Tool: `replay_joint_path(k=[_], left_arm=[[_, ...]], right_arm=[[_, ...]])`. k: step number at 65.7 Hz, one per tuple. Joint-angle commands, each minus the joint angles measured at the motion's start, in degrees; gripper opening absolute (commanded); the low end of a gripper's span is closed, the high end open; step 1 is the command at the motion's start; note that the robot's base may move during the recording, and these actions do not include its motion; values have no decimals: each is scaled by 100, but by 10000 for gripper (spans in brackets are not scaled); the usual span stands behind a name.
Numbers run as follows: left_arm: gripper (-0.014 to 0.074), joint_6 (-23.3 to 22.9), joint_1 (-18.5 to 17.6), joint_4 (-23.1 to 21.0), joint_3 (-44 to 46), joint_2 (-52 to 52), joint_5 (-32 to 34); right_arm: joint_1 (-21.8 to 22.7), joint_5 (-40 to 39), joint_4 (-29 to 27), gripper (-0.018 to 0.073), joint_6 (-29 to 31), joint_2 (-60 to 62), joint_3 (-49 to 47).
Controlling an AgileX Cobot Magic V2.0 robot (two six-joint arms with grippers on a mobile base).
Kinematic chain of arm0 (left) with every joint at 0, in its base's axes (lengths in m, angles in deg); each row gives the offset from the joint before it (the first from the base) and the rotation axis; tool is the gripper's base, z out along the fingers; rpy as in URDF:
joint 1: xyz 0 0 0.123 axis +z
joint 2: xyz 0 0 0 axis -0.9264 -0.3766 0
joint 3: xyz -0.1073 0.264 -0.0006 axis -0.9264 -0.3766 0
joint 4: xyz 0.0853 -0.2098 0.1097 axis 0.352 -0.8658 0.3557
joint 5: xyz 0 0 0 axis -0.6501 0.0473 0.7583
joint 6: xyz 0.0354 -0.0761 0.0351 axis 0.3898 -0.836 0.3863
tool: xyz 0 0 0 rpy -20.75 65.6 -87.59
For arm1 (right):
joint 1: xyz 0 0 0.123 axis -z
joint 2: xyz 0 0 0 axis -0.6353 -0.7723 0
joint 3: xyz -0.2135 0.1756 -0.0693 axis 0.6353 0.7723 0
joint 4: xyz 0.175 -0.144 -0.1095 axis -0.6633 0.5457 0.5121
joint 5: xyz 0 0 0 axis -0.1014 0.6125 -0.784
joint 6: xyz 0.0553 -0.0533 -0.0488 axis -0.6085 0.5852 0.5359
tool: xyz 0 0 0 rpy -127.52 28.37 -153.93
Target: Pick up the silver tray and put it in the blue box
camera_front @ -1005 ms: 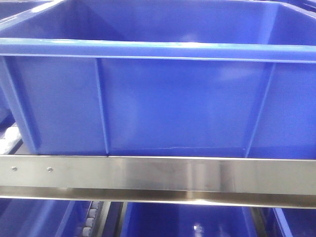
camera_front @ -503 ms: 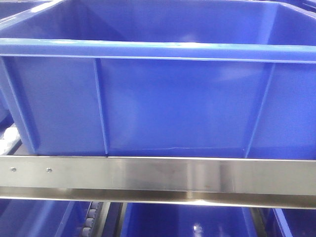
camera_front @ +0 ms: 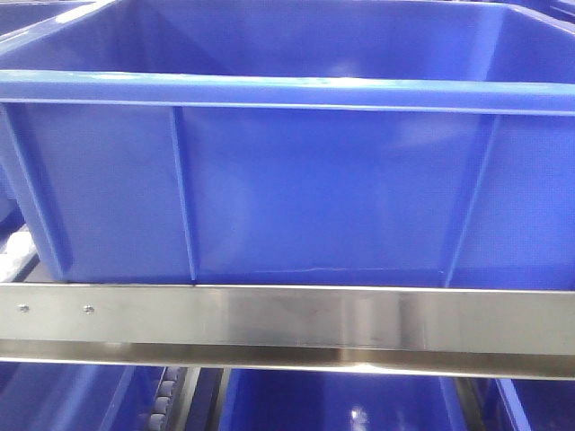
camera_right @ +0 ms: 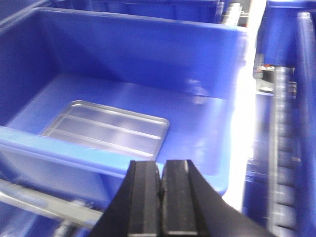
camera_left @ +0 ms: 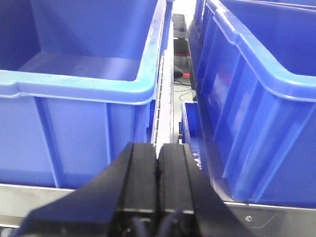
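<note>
Rows of deep blue plastic crates stood on a racking line with steel rails (camera_front: 287, 323) and white roller tracks (camera_left: 163, 113) between them, and crates filled every view. In the right wrist view the silver tray (camera_right: 106, 129) lay flat on the floor of a blue box (camera_right: 148, 44), toward its near left corner, close behind the box's front rim; nothing else showed in that box. The tray looked like thin pressed metal, so it was probably light and stiff, with a smooth, slippery floor broken only by two long ridges. Its raised rim seemed the only place to pinch, best along a long edge or near a rounded corner, and a hold at one edge would likely let it tip and swing. Lying flat against the plastic floor, it offered little gap for a finger to get under. Judged from how it lay, the tray was already inside a blue box. The right claw (camera_right: 160, 190) hung just outside the front rim of that box, its two black fingers pressed together with nothing between them. The left claw (camera_left: 158, 173) was likewise closed on nothing, pointing along the roller track between two crates; the crate on its left (camera_left: 74, 84) showed a bare floor as far as could be seen. The front view showed the ribbed side of one crate above the rail and its upper inner walls, its floor hidden.
</note>
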Motion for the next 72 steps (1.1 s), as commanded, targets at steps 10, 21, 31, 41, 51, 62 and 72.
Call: replay_joint_path(k=[10,21,31,41,51,62,72], left_arm=[[-105,0,7,-42,23,94,565],[-105,0,7,-42,23,94,565],[-105,0,7,-42,23,94,565],[-105,0,7,-42,23,94,565],[-105,0,7,-42,23,94,565],[-105,0,7,-42,23,94,565],[-105,0,7,-42,23,94,565]], right_arm=[[1026,-1321,15,51,483,307,606],[1794,-1648,-269,51,523,987,1459],[2077,-1906,-297,51,523,1529,2167],[2084,-2660,-305,51,523,1776,2977],[2087,-2783,-312,51,523,1776,2988],[2087,-2780,-312,51,523,1776,2988],[2087,-2741,-312,51,523,1776,2988]])
